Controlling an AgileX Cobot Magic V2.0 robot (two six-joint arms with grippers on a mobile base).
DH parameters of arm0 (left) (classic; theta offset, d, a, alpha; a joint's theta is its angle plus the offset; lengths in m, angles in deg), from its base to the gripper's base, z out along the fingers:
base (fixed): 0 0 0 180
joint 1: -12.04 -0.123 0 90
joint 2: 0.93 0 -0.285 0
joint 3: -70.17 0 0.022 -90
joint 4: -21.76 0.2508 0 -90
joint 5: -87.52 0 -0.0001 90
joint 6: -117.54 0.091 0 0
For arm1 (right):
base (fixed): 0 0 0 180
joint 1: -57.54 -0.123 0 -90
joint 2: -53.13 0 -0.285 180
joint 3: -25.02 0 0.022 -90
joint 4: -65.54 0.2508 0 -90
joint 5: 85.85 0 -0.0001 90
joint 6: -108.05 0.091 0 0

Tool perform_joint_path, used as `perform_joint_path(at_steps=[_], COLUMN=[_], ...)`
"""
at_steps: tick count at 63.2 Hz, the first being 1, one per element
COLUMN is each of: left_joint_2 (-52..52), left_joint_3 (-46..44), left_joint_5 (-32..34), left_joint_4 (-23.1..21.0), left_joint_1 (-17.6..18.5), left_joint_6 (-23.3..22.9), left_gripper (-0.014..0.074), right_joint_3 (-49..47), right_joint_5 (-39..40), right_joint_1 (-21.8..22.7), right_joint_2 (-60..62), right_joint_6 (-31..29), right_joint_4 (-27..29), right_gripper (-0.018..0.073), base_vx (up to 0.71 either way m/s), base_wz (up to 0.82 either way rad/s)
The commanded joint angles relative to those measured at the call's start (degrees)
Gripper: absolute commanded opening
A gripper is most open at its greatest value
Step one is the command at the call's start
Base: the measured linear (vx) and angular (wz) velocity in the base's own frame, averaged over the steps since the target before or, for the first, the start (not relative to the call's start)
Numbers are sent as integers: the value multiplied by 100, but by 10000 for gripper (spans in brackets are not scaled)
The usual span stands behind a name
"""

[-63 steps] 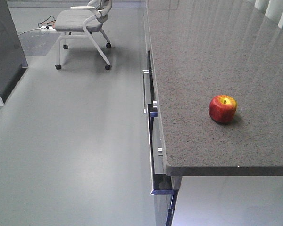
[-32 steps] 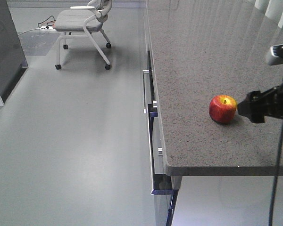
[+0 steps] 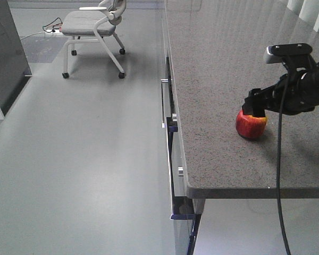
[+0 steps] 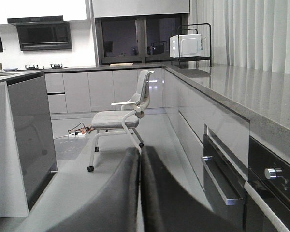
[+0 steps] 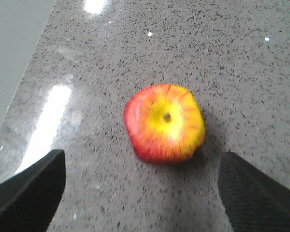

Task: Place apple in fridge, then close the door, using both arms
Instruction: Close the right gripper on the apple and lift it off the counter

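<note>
The red and yellow apple (image 3: 250, 127) (image 5: 164, 123) sits upright on the speckled grey counter (image 3: 223, 64), near its front edge. My right gripper (image 3: 253, 108) (image 5: 141, 166) hangs just above the apple, open, with one black finger (image 5: 31, 188) on each side and apart from the fruit. In the left wrist view my left gripper (image 4: 139, 157) is shut with nothing between its fingers, high over the floor; it is outside the front view. A tall dark grey fridge panel (image 3: 2, 48) (image 4: 31, 130) stands at the left. I cannot tell the door from the body.
A grey wheeled chair (image 3: 95, 26) (image 4: 121, 118) stands on the open floor, with a power strip and cable (image 3: 50, 26) behind it. Cabinet drawers with metal handles (image 3: 164, 103) (image 4: 217, 176) run under the counter edge. A microwave (image 4: 186, 46) sits far back.
The right arm has come in from the right edge and moved left until its gripper is over the apple. The apple has not moved.
</note>
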Motion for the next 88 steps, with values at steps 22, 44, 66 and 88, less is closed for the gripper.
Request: perform_joint_path(at_steps=[22,44,66,88], left_joint_2=[-93,-93,-93,-93], left_joint_3=[119,119,119,119], left_joint_5=[436,436,436,436], left_joint_4=[0,0,0,0], left_joint_1=[-7,-7,-7,-7], left_joint_6=[-54,-54,-54,-54], left_gripper=[-6,-6,-6,-6], right_joint_3=[-929,-933,-933,-928], right_joint_5=[614,956,650,266], right_joint_1=[34,34,34,29], right_joint_2=[-964,-1397,-1365,-407], right_joint_6=[-301,-312,-275,-278], right_joint_4=[-6,-172,-158,392], right_gripper=[598,594,386,370], base_vx=[0,0,0,0], base_wz=[0,0,0,0])
